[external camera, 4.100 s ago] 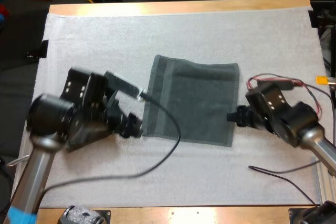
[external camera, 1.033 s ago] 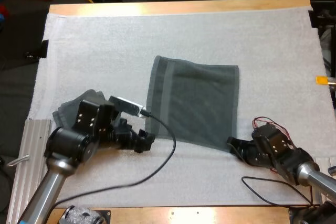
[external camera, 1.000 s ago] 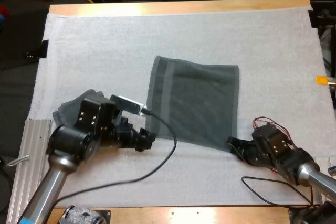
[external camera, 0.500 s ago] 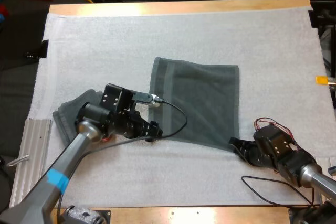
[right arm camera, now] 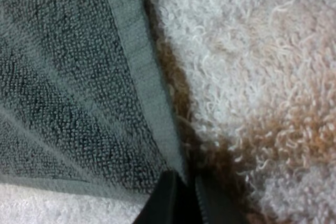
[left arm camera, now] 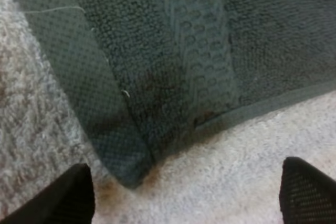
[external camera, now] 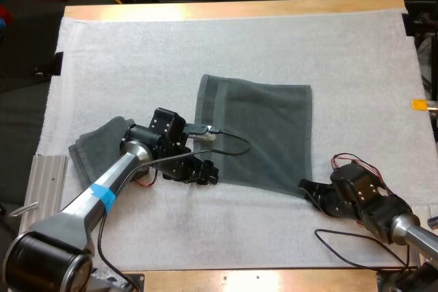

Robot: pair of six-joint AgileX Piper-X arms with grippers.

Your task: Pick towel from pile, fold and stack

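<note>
Towel: the towel (external camera: pixel 256 135) is lying spread flat on the white mat (external camera: pixel 239 52), mid-worktop.
Left hand: you are hovering the left hand (external camera: pixel 207 173) at the near left corner. Its fingers (left arm camera: pixel 68 195) are standing apart, with the corner lying between them untouched.
Right hand: you are keeping the right hand (external camera: pixel 306 189) at the near right corner, its fingers pressing together on the very tip of the hem.
Risk, right grip: that bite is looking shallow, so the corner may be slipping free once you are lifting.
Risk, left grip: closing too low, you are likely pinching mat pile along with the cloth; closing too high, you are catching nothing.
Risk, fold: with one corner lagging, the towel is going over skewed.
Risk, neighbour: a folded towel (external camera: pixel 89 152) is sitting beside your left arm, and a wide swing could drag it.
</note>
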